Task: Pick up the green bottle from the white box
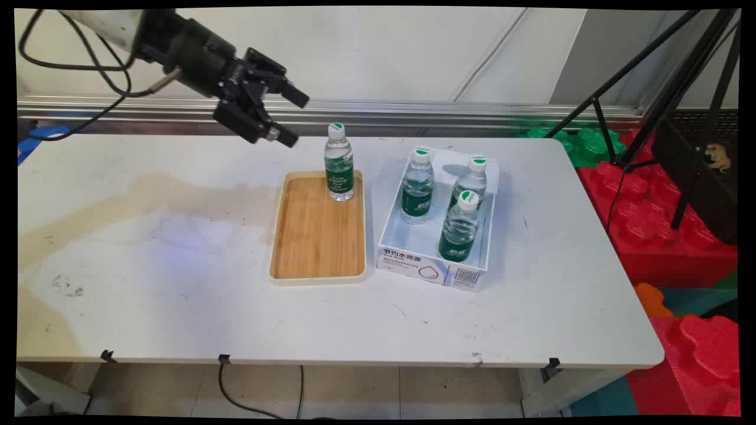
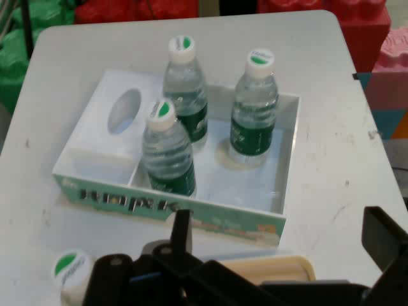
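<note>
Stains (image 1: 147, 195) of a tan colour spread across the left part of the white table (image 1: 177, 307). Right of them lay a wooden tray (image 1: 316, 248), and one water bottle (image 1: 339, 165) stood upright at its far end, white cap with a green mark on top. Just beside the tray sat a shallow white box (image 1: 431, 268) with printed lettering on its near wall; three more bottles (image 1: 417, 189) stood upright inside it. Beyond the table's right edge were red and green foam blocks (image 1: 661, 236) and black tripod legs (image 1: 679, 77).

The arm reached in from the upper left, its gripper (image 1: 289, 118) raised above the table's far side, pointing right and slightly down toward the tray's bottle, apart from it. Its fingers stood spread wide with nothing between them. In the hand view the box and its bottles lay ahead.
</note>
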`<state>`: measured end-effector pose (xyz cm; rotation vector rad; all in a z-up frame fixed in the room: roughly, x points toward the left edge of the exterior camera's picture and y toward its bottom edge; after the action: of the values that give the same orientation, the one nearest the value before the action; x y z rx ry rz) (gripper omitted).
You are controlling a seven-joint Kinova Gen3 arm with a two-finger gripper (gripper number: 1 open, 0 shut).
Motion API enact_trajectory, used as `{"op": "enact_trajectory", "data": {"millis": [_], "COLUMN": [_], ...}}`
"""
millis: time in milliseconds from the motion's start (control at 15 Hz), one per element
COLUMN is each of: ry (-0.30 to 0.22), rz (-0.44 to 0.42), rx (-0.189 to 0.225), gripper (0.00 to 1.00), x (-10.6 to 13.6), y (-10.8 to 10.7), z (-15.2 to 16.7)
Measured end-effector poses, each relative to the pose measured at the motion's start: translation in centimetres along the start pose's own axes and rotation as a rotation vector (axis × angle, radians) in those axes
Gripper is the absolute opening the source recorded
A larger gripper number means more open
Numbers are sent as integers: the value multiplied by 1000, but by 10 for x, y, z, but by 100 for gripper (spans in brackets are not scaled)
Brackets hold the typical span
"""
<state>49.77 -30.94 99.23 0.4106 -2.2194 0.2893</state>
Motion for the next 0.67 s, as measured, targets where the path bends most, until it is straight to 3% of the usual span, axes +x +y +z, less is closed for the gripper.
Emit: {"op": "enact_trajectory", "data": {"millis": [267, 667], "ry": [4, -6], "rz": [38, 59], "rx": [-17, -50], "gripper": [100, 100], "x": [17, 37], "y": [7, 18], "z": [25, 93]}}
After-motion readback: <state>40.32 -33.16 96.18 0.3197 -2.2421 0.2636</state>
